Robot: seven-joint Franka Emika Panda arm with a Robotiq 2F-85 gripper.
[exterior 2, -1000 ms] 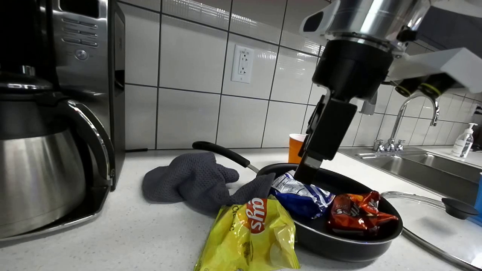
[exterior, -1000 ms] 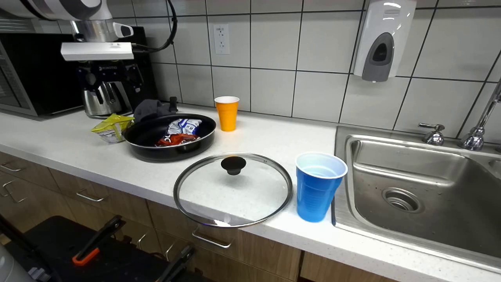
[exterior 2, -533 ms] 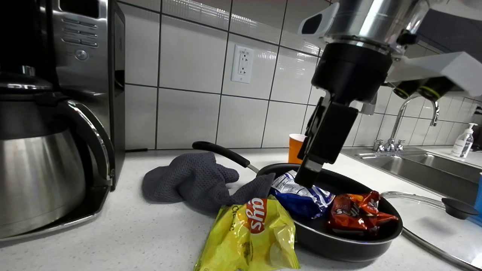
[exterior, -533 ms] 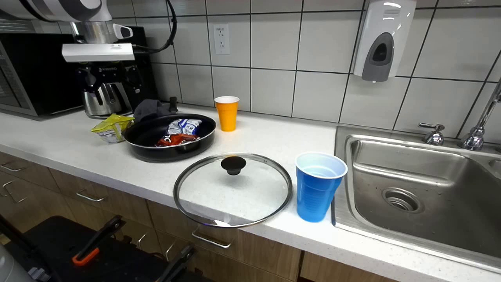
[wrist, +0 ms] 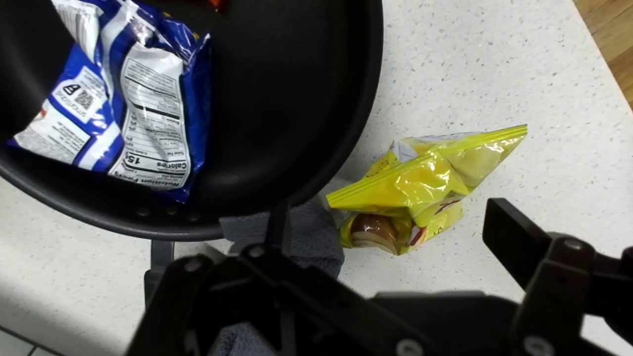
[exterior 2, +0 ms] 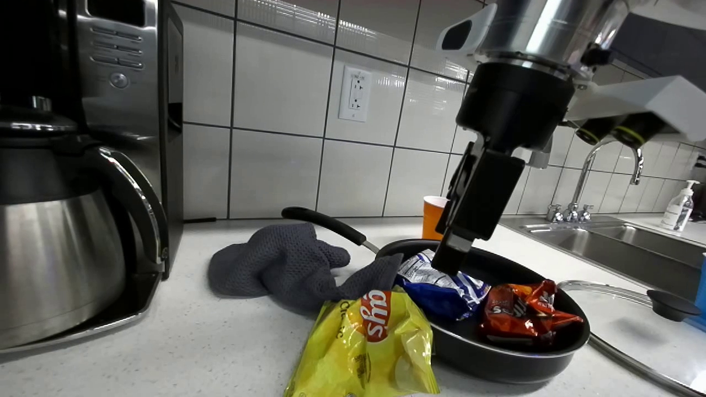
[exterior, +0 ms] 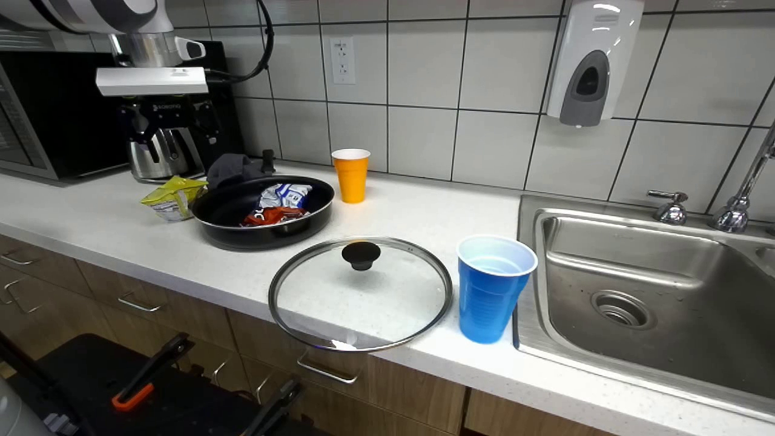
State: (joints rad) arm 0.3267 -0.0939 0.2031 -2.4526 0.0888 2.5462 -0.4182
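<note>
My gripper (wrist: 394,222) stands open above the counter, its black fingers (wrist: 514,242) wide apart with nothing held between them. In the wrist view, a yellow chip bag (wrist: 425,178) lies in the gap between the fingers and a little beyond, lower on the counter. A black pan (exterior 2: 513,364) beside it holds a blue-and-white snack bag (exterior 2: 441,286) and a red snack bag (exterior 2: 524,311). Against the pan and the yellow bag rests a grey cloth (exterior 2: 287,264). In an exterior view the gripper (exterior 2: 451,258) appears in front of the pan, not touching anything.
A coffee maker with a steel carafe (exterior 2: 55,264) stands near the cloth, and the pan's handle (exterior 2: 325,220) points toward the wall. Around the pan are an orange cup (exterior: 351,177), a glass lid (exterior: 361,303), a blue cup (exterior: 491,297) and the sink (exterior: 605,272).
The gripper has sunk very slightly since one second ago and has held still over the last half second. The bags, pan and cloth have not moved.
</note>
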